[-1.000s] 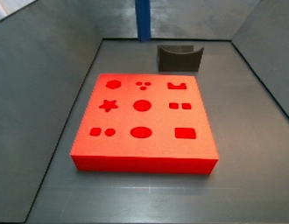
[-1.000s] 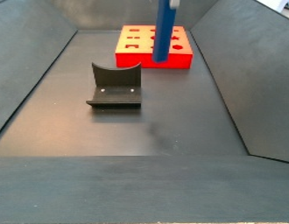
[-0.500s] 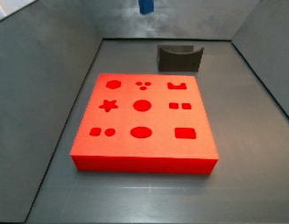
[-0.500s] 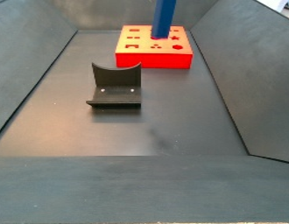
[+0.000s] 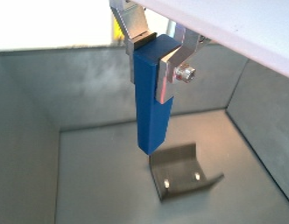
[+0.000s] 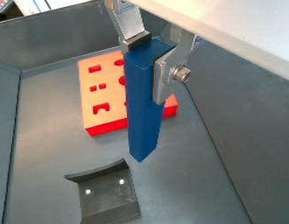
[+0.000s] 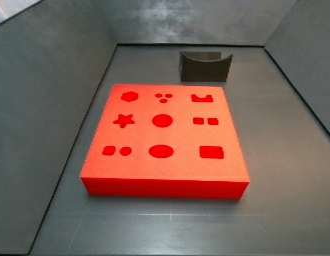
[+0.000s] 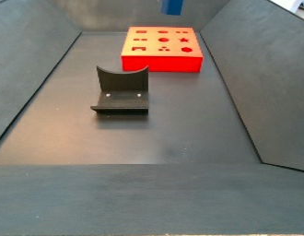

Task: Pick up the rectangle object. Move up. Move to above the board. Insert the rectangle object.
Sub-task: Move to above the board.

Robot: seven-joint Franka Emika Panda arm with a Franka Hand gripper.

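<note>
Blue and upright, the rectangle object (image 6: 142, 105) hangs clamped between the gripper (image 5: 154, 54) fingers (image 5: 167, 72); you can see the silver plates pressed on its upper end in both wrist views. Your gripper sits high over the floor, and only the bar's bottom tip shows at the top edge of a side view (image 8: 173, 5). Below, the board (image 7: 164, 136) lies flat on the floor, with the dark holder block (image 8: 120, 90) well apart from it.
</note>
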